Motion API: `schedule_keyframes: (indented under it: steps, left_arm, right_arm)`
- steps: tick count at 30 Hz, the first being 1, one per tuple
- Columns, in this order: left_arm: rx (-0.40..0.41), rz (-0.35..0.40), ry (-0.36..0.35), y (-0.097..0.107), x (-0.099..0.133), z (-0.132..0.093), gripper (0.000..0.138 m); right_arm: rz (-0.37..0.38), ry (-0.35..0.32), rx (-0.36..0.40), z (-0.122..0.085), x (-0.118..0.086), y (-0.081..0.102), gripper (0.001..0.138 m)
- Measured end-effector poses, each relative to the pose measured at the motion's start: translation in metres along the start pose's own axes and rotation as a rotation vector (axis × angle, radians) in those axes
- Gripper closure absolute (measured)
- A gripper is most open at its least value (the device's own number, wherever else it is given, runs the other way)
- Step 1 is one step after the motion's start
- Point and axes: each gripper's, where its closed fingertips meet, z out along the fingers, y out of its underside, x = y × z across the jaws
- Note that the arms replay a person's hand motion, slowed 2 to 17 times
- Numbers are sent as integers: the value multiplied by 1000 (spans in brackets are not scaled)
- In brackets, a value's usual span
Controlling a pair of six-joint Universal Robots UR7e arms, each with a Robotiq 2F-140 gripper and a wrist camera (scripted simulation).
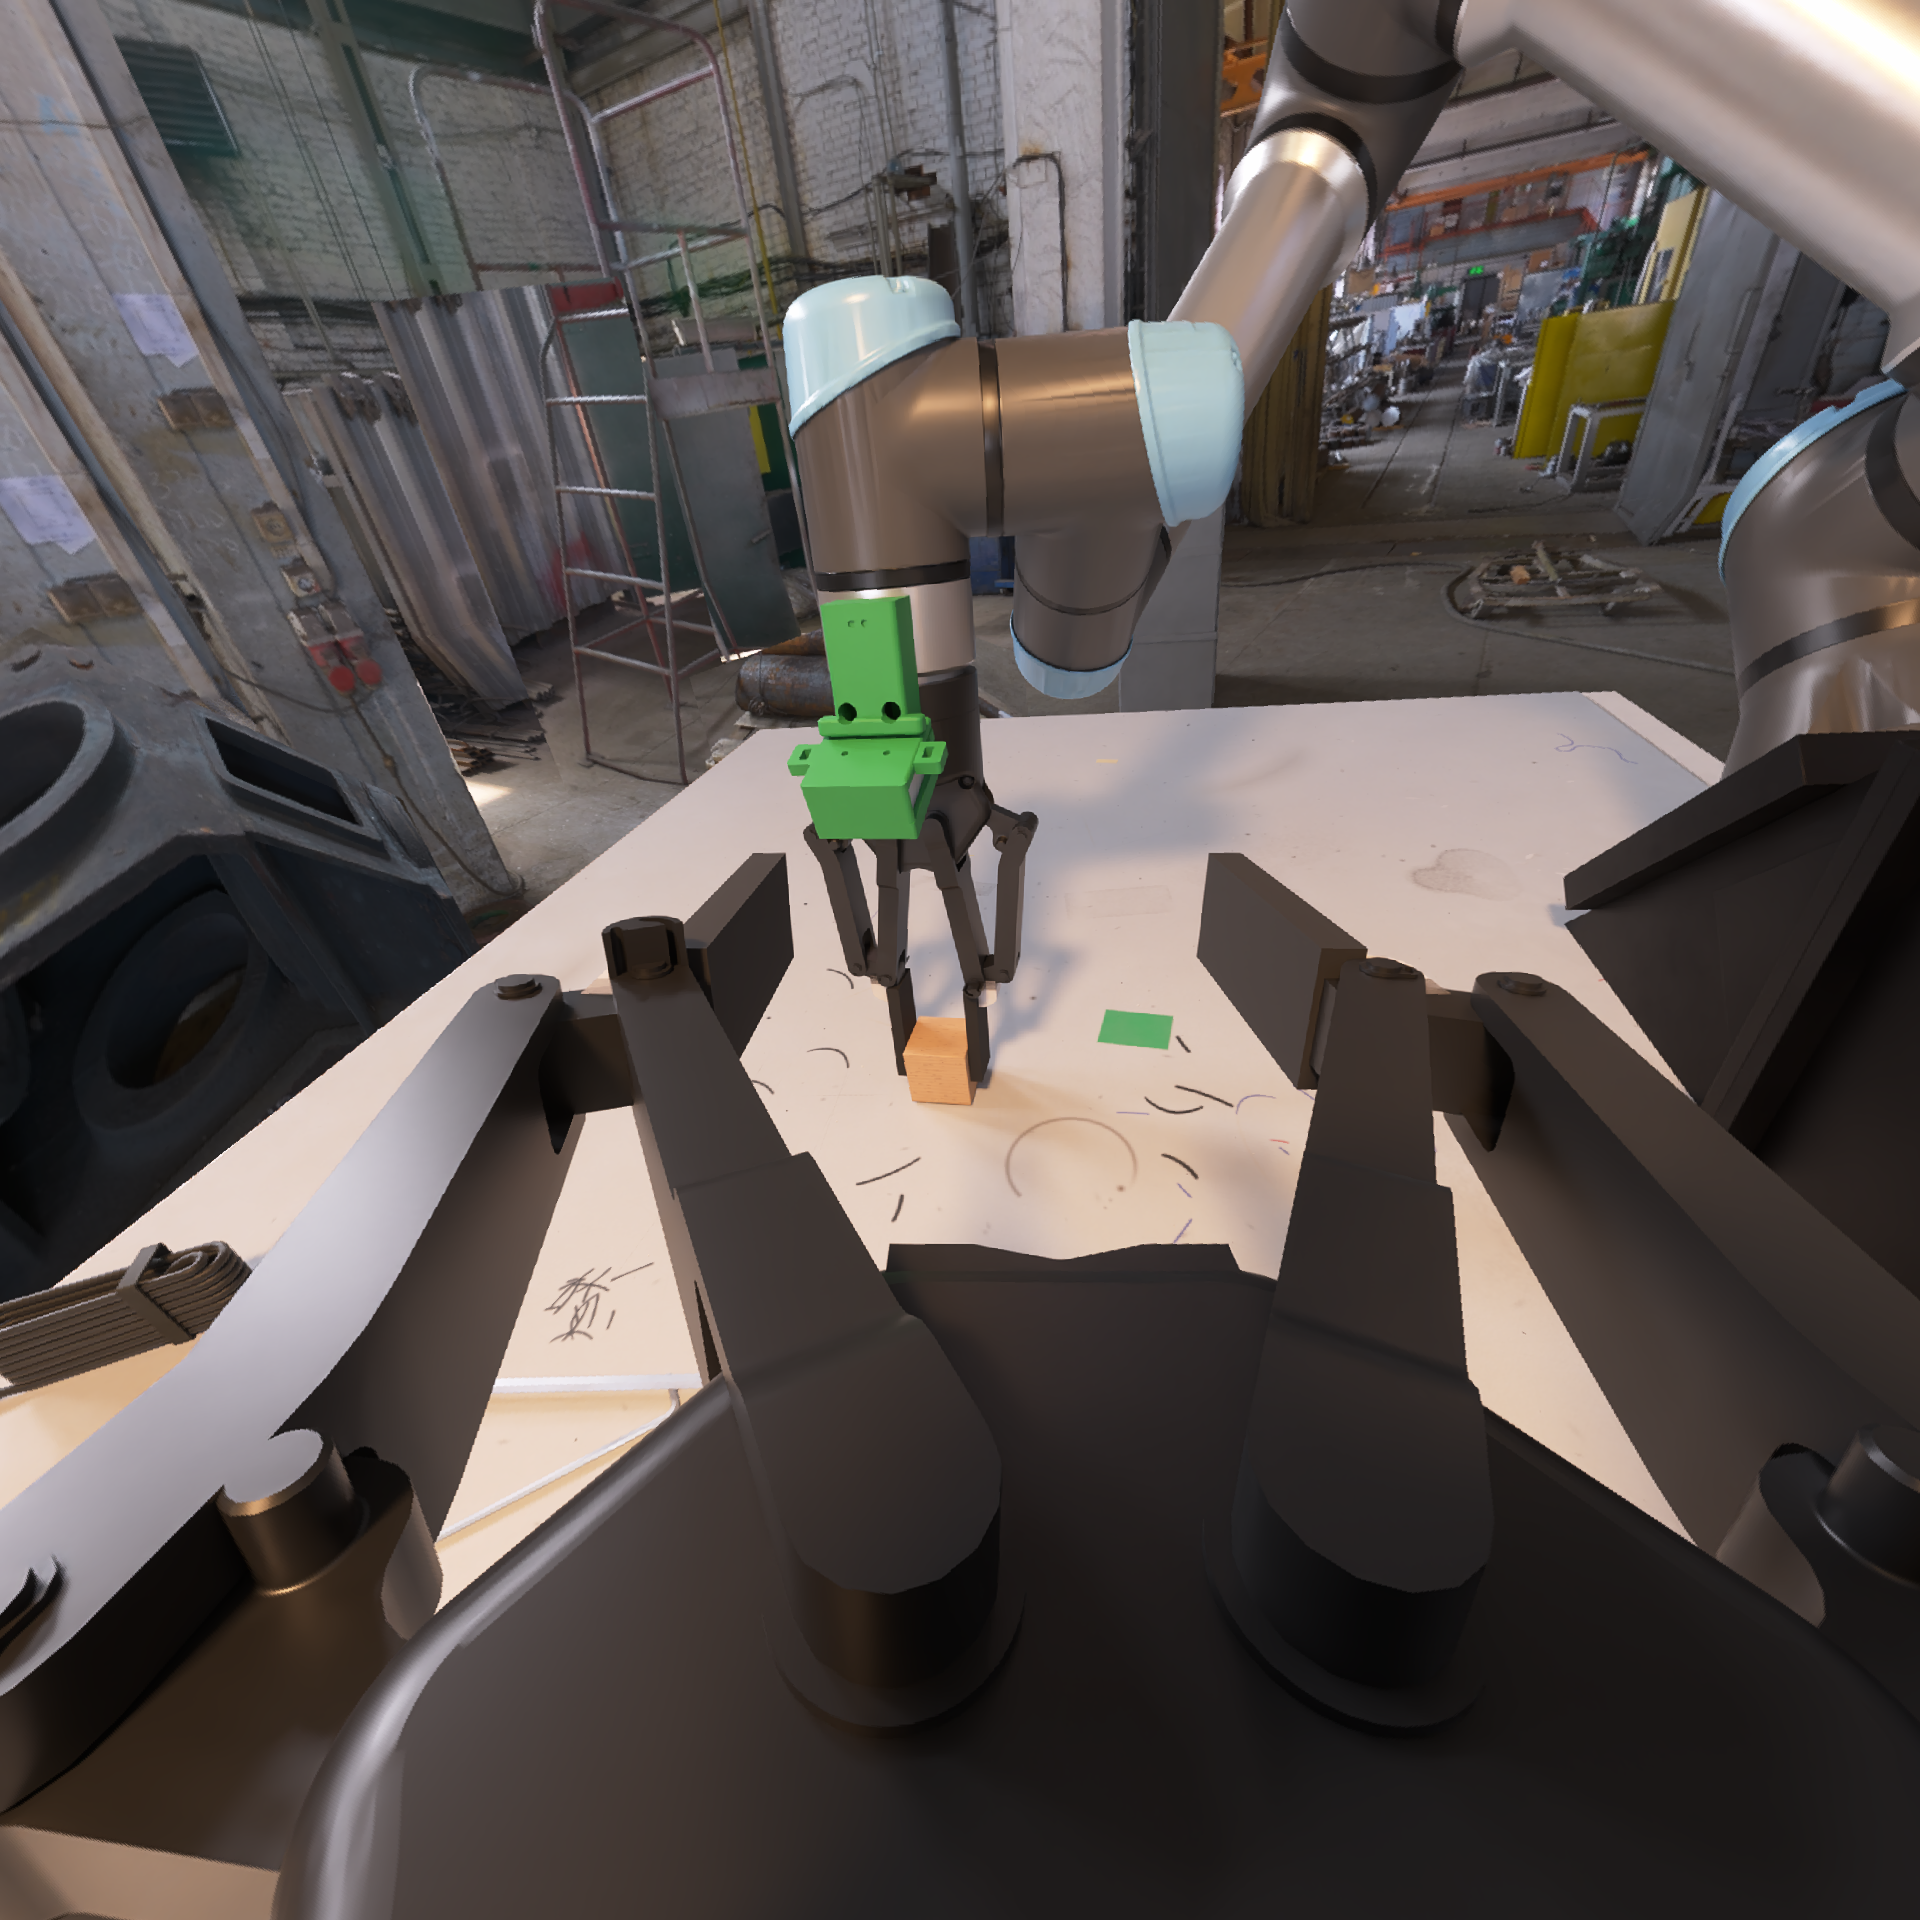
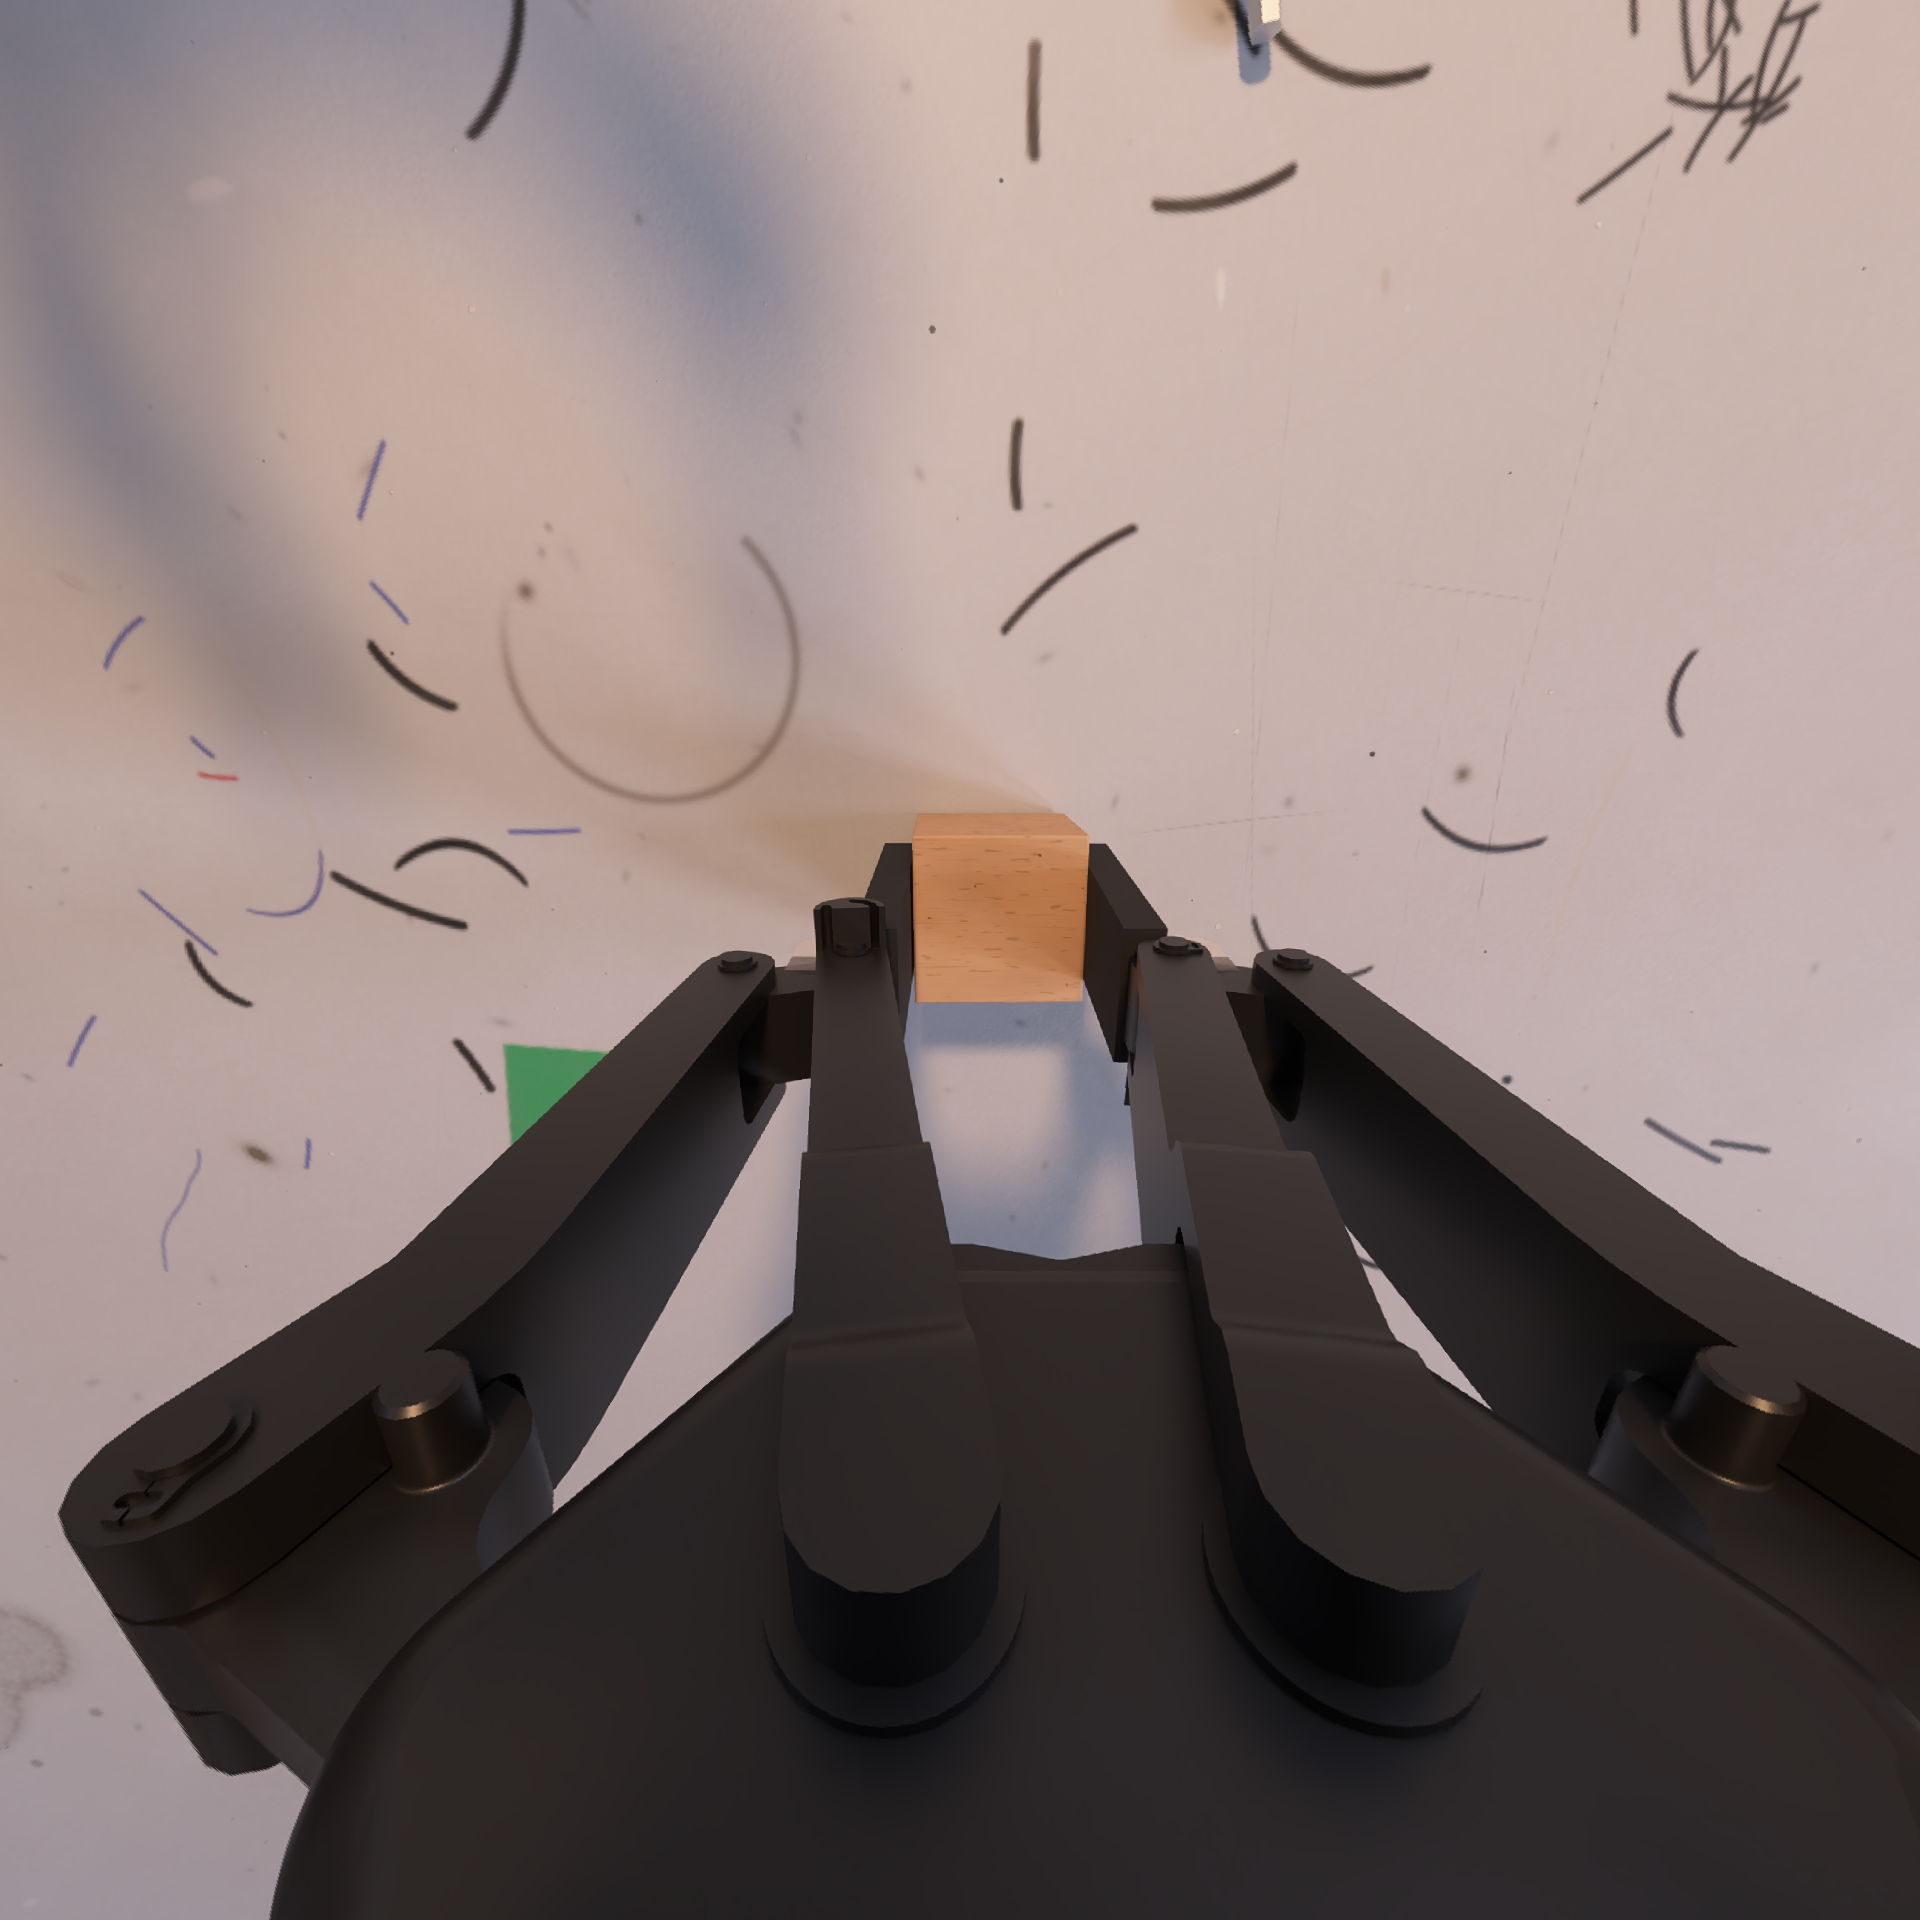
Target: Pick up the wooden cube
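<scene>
Wooden cube (image 2: 997, 914) sits pinched between the two dark fingers of the right end effector (image 2: 1000, 925), their pads pressed flat against its opposite sides, on a pale tabletop (image 2: 1455, 468) scribbled with black, blue and red pen marks. Seen from the left wrist camera, the same cube (image 1: 938, 1062) appears near the middle of the tabletop (image 1: 1351, 810), its underside at or barely above the surface, with the right end effector (image 1: 940, 1049) reaching straight down from an arm that carries a green camera mount (image 1: 864, 764). A small green square marker (image 1: 1135, 1029) lies flat on the tabletop just beside the cube, apart from it. The left end effector (image 1: 995, 935) hangs well back from the cube, fingers spread wide with nothing between them.
</scene>
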Motion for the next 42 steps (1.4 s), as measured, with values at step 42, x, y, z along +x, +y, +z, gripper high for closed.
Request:
schedule_keyframes:
  steps: [42]
  left_arm:
    - [4,6,7,-2,2,-1,36]
  right_arm:
    - [-30,61,2,-53,13,-7,99]
